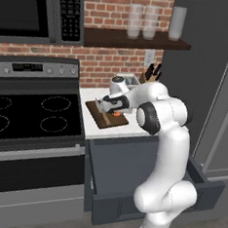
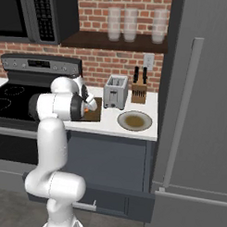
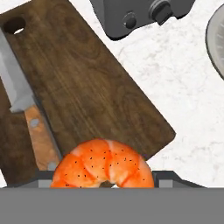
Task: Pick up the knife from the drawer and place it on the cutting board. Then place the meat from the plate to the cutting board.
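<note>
Left base view: the gripper (image 1: 113, 111) hangs over the cutting board (image 1: 105, 116), drawer (image 1: 144, 187) pulled out below. Right base view: plate (image 2: 134, 120) sits bare on the counter (image 2: 133, 132). Hand view: meat (image 3: 103, 164) seemingly pinched between the fingers, knife (image 3: 26, 109) lying on the board.

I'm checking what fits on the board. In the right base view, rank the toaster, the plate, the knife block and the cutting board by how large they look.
1. toaster and plate: too alike to split.
2. knife block: clearly smaller.
cutting board: unranked, since the arm hides most of it.
</note>
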You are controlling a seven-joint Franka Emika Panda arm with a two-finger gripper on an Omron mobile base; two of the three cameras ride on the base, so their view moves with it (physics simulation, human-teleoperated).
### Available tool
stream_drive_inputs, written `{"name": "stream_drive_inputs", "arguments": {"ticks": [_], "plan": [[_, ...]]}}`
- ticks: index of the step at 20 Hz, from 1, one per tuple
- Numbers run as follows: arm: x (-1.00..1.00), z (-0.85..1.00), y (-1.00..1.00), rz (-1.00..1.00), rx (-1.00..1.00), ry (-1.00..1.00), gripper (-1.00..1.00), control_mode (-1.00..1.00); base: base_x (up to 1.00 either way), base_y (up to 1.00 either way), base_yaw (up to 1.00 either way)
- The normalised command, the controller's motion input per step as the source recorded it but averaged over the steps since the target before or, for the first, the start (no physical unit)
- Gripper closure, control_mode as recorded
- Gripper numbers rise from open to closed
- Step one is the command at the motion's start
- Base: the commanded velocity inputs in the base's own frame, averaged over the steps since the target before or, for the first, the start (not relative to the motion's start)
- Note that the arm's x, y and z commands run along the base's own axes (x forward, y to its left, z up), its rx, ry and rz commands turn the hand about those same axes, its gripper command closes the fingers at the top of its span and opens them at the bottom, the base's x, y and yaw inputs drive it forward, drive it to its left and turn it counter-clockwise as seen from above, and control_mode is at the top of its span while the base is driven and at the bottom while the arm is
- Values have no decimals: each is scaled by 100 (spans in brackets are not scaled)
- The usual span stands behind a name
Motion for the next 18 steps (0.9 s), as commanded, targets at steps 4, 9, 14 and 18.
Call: {"name": "stream_drive_inputs", "arguments": {"ticks": [4, 9, 14, 18], "plan": [[44, -40, 10, 0, 0, 0, 100, -100, 0, 0, 0], [45, -28, 0, 0, 0, 0, 100, -100, 0, 0, 0], [13, -27, 0, 0, 0, 0, -100, -100, 0, 0, 0], [0, -18, 0, 0, 0, 0, -100, -100, 0, 0, 0]]}}
